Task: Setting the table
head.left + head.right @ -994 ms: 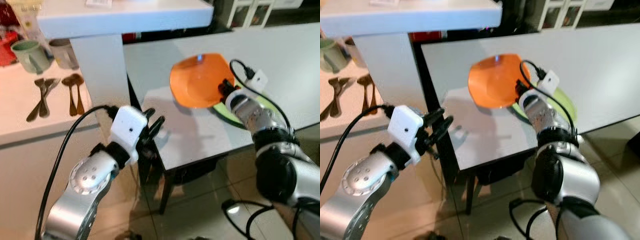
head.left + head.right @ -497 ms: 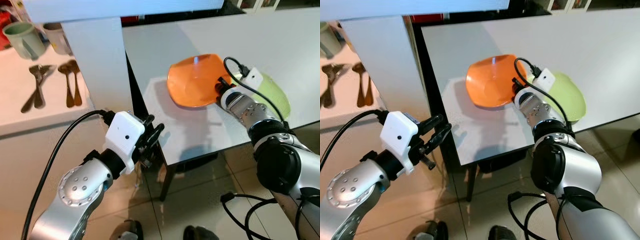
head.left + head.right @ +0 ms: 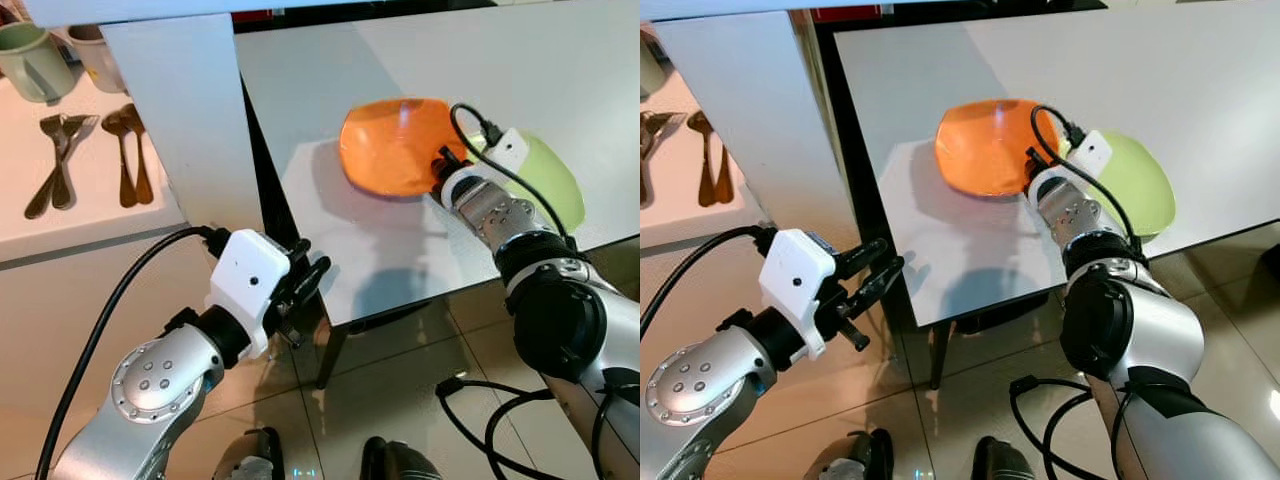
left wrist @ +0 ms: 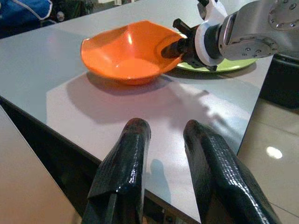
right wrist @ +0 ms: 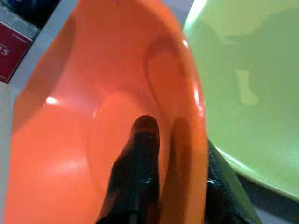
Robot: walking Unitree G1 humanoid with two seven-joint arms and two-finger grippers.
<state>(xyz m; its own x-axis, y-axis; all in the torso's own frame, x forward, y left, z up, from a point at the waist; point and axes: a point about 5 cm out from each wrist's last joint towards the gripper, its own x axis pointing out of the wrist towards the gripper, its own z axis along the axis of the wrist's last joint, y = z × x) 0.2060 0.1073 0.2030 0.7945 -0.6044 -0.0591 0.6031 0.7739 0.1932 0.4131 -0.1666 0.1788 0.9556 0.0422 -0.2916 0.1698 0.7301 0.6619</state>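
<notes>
An orange bowl (image 3: 390,145) sits low on the grey table (image 3: 330,70), just left of a green plate (image 3: 552,180). My right gripper (image 3: 441,170) is shut on the bowl's right rim. In the right wrist view one finger (image 5: 140,154) lies inside the bowl (image 5: 84,116) and the other runs under the rim, with the plate (image 5: 243,70) beside it. My left gripper (image 3: 310,275) hangs open and holds nothing at the table's near left corner. The left wrist view looks between its fingers (image 4: 126,154) across the table to the bowl (image 4: 126,51).
A white pillar (image 3: 180,110) stands left of the table. Behind it a pale counter (image 3: 90,215) holds several spoons (image 3: 125,150) and two mugs (image 3: 30,70). A dark gap separates pillar and table. Glossy tiled floor (image 3: 400,400) with cables lies below.
The right gripper has lowered the orange bowl to the table beside the green plate. The left arm has sunk a little. The camera has tilted down.
</notes>
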